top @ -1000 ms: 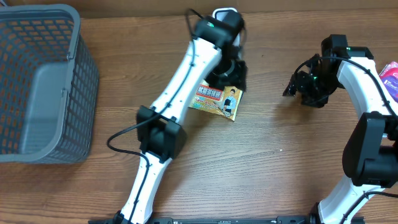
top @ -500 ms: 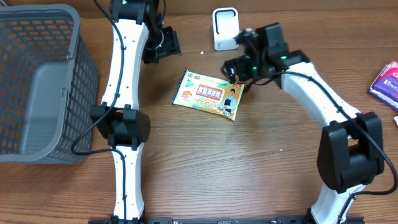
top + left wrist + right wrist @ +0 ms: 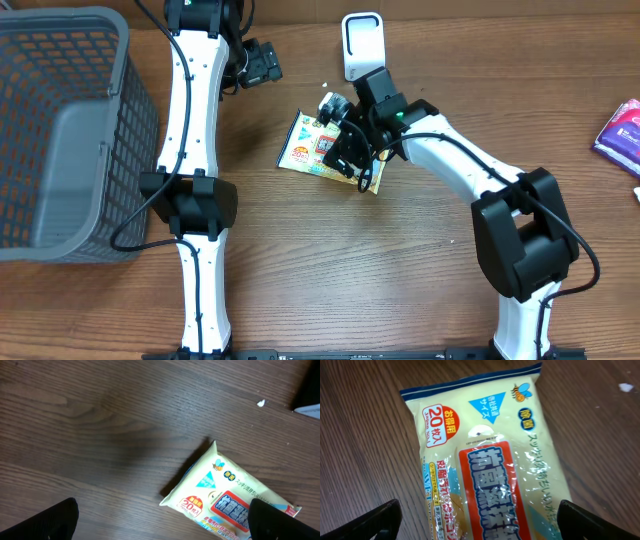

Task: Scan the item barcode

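The item, a yellow wet-wipe packet, lies flat on the wooden table with its printed front up; no barcode shows. My right gripper hovers over the packet's right half. In the right wrist view it is open, with the packet spanning the gap between the two fingers. I cannot tell whether they touch it. My left gripper is up at the far left of the packet, open and empty. Its view shows the packet lying below it. The white scanner stands behind the packet.
A grey mesh basket fills the left side of the table. A purple packet lies at the right edge. Bare wood spreads across the front of the table.
The left gripper moved away from the packet and swung up and left. The right arm came across from the far right and now sits over the packet. Both grippers opened wider.
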`<action>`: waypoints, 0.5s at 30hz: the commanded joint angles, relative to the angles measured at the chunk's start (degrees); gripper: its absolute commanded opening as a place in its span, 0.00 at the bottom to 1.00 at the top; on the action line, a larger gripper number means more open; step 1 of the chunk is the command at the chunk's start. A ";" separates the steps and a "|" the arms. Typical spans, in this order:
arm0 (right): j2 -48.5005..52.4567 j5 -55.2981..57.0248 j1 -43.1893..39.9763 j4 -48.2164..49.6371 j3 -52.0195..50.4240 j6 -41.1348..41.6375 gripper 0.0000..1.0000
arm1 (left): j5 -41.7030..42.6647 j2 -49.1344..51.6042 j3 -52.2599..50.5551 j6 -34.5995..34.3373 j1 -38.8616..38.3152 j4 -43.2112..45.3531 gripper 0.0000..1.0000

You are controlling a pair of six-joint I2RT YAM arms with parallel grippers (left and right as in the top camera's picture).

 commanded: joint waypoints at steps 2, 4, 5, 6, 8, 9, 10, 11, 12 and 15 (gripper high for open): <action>3.63 -2.49 -0.17 0.52 1.07 -1.20 0.98 | -1.25 -1.36 1.11 -0.76 0.24 -0.83 1.00; 3.85 -2.49 -0.17 1.49 1.07 -0.79 0.97 | -1.25 -1.33 1.11 -0.76 0.24 -0.81 1.00; 3.85 -2.47 -0.17 1.73 1.07 -0.79 0.96 | -1.22 -1.31 1.11 -0.76 0.24 -0.81 1.00; 3.93 -2.49 -0.20 1.90 1.07 -0.79 0.96 | -1.25 -1.31 1.11 -0.76 0.24 -0.83 1.00; 4.72 -2.49 -0.17 1.84 1.05 -0.55 0.93 | -1.22 -1.31 1.11 -0.76 0.33 -0.98 1.00; 5.25 -2.49 -0.15 1.81 0.96 -0.55 0.93 | -1.22 -1.31 1.11 -0.76 0.33 -1.05 1.00; 5.81 -2.47 -0.17 1.81 0.94 -0.55 0.91 | -1.25 -1.31 1.11 -0.74 0.33 -1.20 1.00; 6.54 -2.49 -0.17 1.88 0.94 -0.55 0.90 | -1.25 -1.31 1.11 -0.70 0.35 -1.36 1.00; 6.88 -2.49 -0.17 1.95 0.94 -0.55 0.90 | -1.44 -1.29 1.11 -0.70 0.37 -1.44 1.00; 7.43 -2.21 -0.15 2.27 0.94 -0.52 0.90 | -2.78 -1.29 1.11 -0.50 0.37 -2.01 1.00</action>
